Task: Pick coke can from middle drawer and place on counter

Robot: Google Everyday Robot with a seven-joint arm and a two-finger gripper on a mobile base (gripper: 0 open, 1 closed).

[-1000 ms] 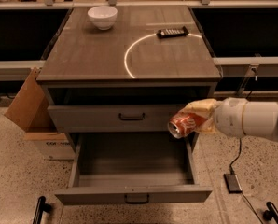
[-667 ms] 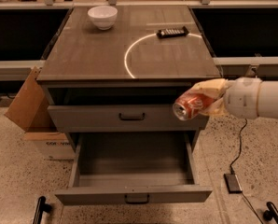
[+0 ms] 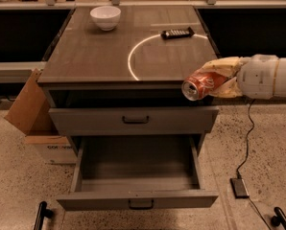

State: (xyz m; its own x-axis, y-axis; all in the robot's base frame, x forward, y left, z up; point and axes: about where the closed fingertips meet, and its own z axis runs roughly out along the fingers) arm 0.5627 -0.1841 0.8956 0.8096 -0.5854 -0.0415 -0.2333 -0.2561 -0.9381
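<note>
My gripper (image 3: 211, 78) comes in from the right and is shut on the coke can (image 3: 199, 85), a red can held on its side with its silver end facing left. It hangs in the air at the counter's (image 3: 109, 51) front right corner, about level with its front edge. The middle drawer (image 3: 133, 174) stands pulled out below, its grey floor bare. The counter bears a bright white arc line (image 3: 133, 56).
A white bowl (image 3: 105, 17) sits at the counter's back left and a flat black bar (image 3: 177, 33) at the back right. The upper drawer (image 3: 133, 120) is shut. A cardboard box (image 3: 35, 114) stands left of the cabinet. A cable and adapter (image 3: 240, 187) lie on the floor at right.
My gripper has lifted the coke can up and a little to the right, from in front of the upper drawer to the level of the counter's front edge.
</note>
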